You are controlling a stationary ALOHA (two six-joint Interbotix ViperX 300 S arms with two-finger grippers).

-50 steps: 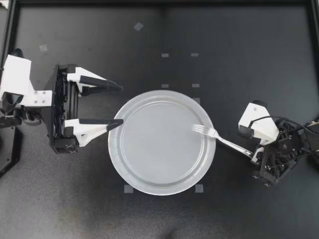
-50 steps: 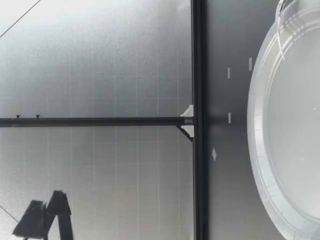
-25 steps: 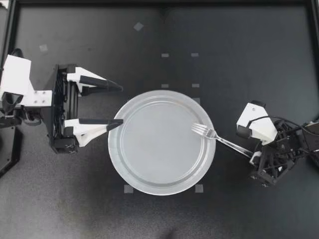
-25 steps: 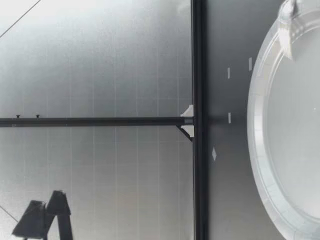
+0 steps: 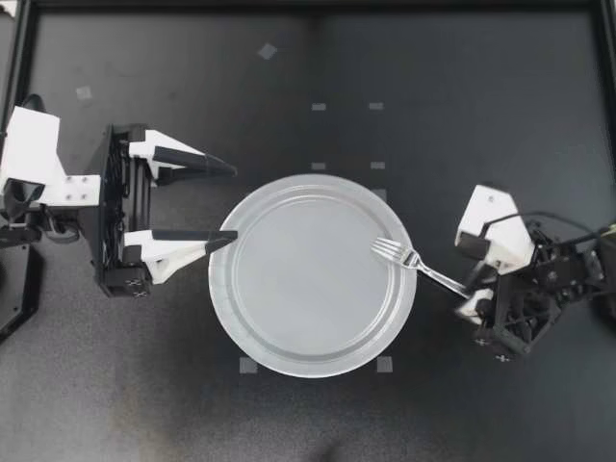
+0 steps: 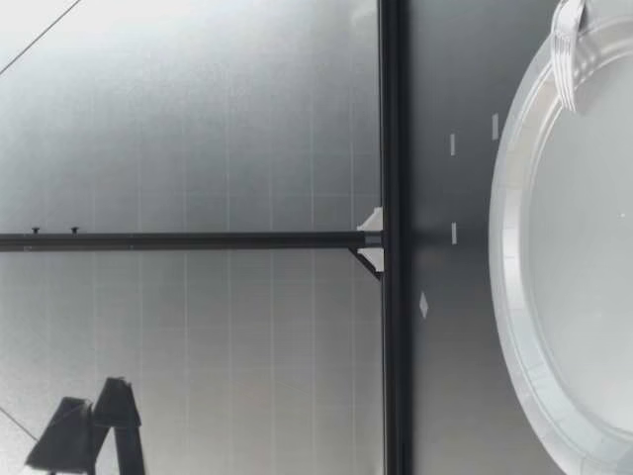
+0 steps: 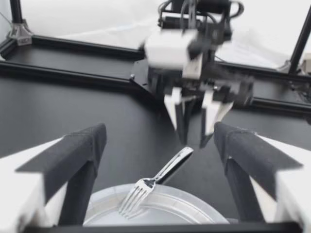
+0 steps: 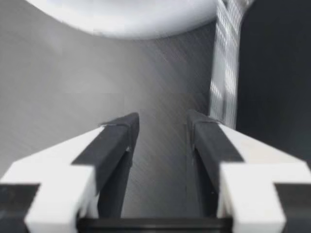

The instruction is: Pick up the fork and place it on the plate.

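Note:
A silver fork lies with its tines on the right side of the white plate and its handle sticking out over the rim toward my right gripper. That gripper is open and hangs just above the handle's end, as the left wrist view shows: right gripper, fork, plate. In the right wrist view nothing sits between the right gripper, with the fork ahead and to one side. My left gripper stands wide open at the plate's left edge, one fingertip over the rim.
Small pale tape marks dot the dark table around the plate. A black frame rail runs along the far edge. The low view shows the plate, the fork's tines and a backdrop beyond the table.
My right gripper has opened and let go of the fork's handle, then shifted slightly. The fork has settled a little on the plate's rim. The left arm has not moved.

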